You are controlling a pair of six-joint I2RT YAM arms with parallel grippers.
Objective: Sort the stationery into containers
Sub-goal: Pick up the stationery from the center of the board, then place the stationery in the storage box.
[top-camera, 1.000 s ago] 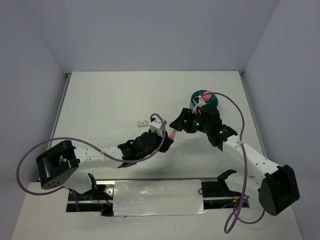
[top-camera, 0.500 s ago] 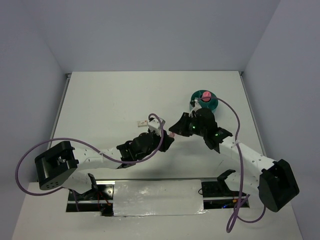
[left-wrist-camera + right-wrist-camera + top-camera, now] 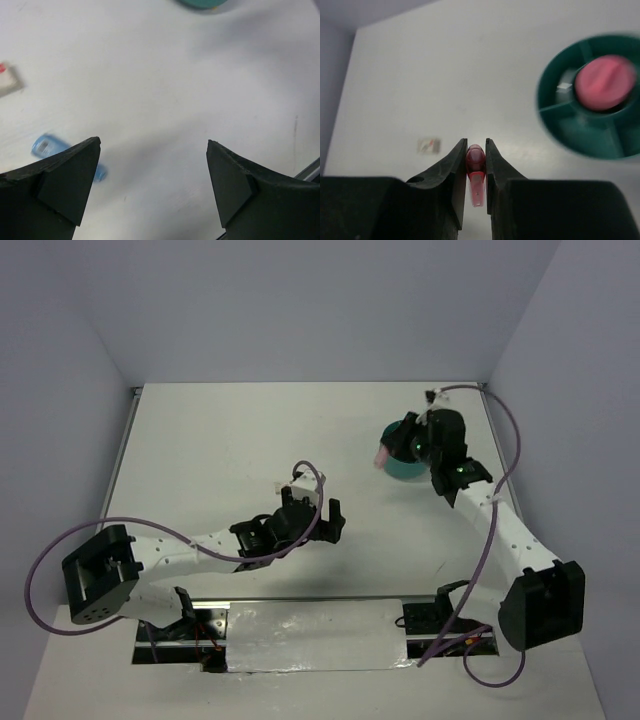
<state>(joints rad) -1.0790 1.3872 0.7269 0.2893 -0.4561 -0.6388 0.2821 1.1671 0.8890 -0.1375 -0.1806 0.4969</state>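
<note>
Right gripper (image 3: 475,146): clamped on pink capsule (image 3: 475,167) near teal tub (image 3: 555,127) (not yet dropped).
Left gripper (image 3: 152,147): apart, nothing held.
Unsorted: blue capsule (image 3: 45,146), eraser block (image 3: 6,82), left on worktop (image 3: 175,75).

Bright, even, diffuse light from overhead on the white table (image 3: 220,440). Soft, pale shadows beneath the left arm (image 3: 180,545) and right arm (image 3: 500,530). Patchy glare along the foil strip (image 3: 310,625) at the near edge. In the left wrist view, motion smear over the blue capsule (image 3: 47,146) and eraser block (image 3: 7,82), with a broad grey shadow upper right. In the right wrist view, teal tub (image 3: 570,135) streaked with blur, pink capsule (image 3: 475,165) fairly sharp.
</note>
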